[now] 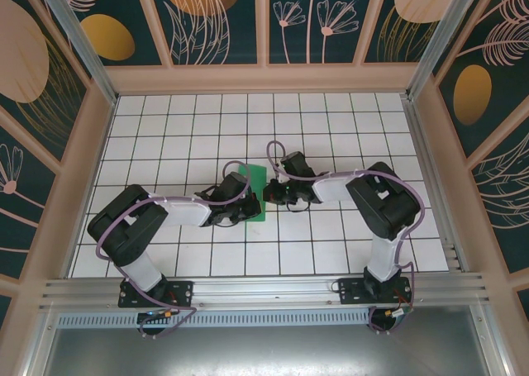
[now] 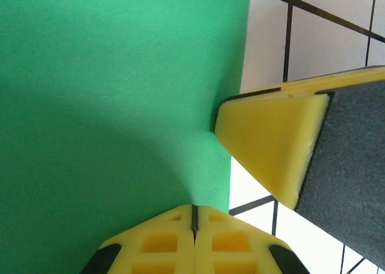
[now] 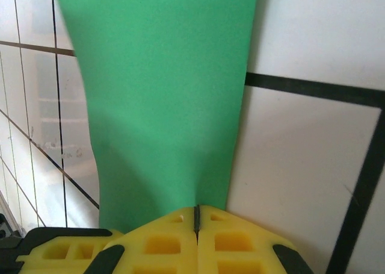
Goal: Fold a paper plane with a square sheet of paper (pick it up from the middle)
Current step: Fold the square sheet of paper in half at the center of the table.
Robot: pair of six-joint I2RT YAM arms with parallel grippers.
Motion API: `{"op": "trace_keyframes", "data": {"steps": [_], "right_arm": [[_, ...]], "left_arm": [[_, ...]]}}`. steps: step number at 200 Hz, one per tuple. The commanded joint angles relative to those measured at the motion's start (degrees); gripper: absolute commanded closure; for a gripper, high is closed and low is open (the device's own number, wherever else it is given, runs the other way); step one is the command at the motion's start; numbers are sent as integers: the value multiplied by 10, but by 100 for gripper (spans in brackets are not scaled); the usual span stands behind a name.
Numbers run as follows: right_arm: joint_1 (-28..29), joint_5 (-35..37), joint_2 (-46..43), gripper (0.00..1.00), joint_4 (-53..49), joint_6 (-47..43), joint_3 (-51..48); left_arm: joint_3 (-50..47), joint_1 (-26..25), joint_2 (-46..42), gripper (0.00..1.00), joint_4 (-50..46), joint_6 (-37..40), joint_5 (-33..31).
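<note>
Left arm [image 1: 132, 223] and right arm [image 1: 384, 202] reach in from the table's near edge, elbows swung wide, wrists low and meeting near the middle. Left gripper [image 1: 245, 202] and right gripper [image 1: 271, 192] sit tip to tip, jaws pressed tight, each pinching the green paper [image 1: 254, 186].

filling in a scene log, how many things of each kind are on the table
green paper: 1
robot arms, left arm and right arm: 2
total: 3
</note>
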Motion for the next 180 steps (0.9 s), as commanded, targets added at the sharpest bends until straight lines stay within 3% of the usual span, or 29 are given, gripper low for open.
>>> {"op": "trace_keyframes", "data": {"steps": [1,133,180], "right_arm": [[-18,12,23,100,-16,-21,29],[-92,40,146,100,-71,-56,209],[-75,15,70,100,-56,-65,177]], "left_arm": [[-34,-1,10,100,-71,8,-2],[-60,-1,8,100,-81,18,15],[-60,-1,1,100,-79,20,6]]}}
